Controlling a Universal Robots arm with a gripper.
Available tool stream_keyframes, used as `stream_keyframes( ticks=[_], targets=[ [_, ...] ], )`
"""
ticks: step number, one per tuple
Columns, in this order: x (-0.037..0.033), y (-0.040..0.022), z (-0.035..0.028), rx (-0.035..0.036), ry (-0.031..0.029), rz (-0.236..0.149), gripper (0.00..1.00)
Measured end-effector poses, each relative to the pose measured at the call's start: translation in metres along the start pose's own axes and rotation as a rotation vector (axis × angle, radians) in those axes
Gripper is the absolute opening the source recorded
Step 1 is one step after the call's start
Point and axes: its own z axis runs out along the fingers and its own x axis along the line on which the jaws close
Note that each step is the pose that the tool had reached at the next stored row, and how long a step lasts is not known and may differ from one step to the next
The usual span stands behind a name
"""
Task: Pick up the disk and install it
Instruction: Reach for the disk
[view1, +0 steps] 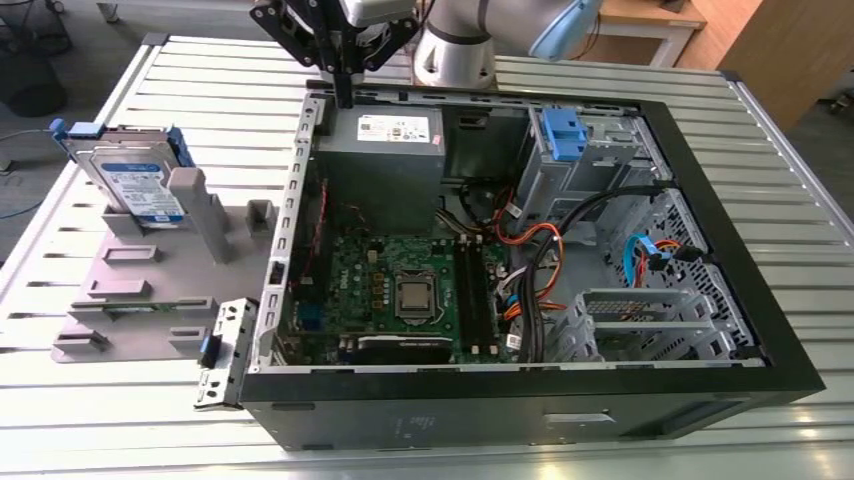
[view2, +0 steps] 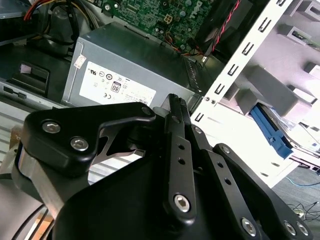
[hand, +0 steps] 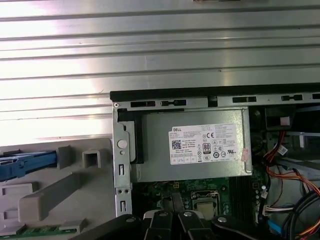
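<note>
Slatted desk (view1: 80, 420): disk (view1: 134, 185) upright in grey holder (view1: 147, 300) near the exterior view's left edge, likely dense, rigid, shock-sensitive, best gripped across its flat faces; jaws closed together, empty.

The disk (view1: 134, 185) was silver, with a white-and-blue label and a blue rail frame. It was at nine o'clock from the computer case (view1: 534, 420), which was black. The fixture (view1: 147, 290) beneath the disk was plain grey. The table (view1: 747, 130) was silvery metal in parallel ribbed stripes. Inside the case, the power-supply box (view1: 380, 150) was grey with a white sticker and the motherboard (view1: 387, 285) was green. The cage (view1: 594, 160) was grey and carried a blue clip (view1: 563, 135). The cables (view1: 534, 240) were orange, black and blue. The gripper (view1: 344, 95) was black.
</note>
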Motion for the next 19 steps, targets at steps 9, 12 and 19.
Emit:
stream_keyframes(
  ticks=[9,12,19],
  targets=[
    [0.0013,-0.0001,-0.0001,0.0000,0.0001,0.000,0.11],
    [0.0014,-0.0001,0.0000,0.0000,0.0000,0.000,0.11],
    [0.0065,-0.0005,-0.0001,0.0000,0.0000,0.000,0.11]
  ],
)
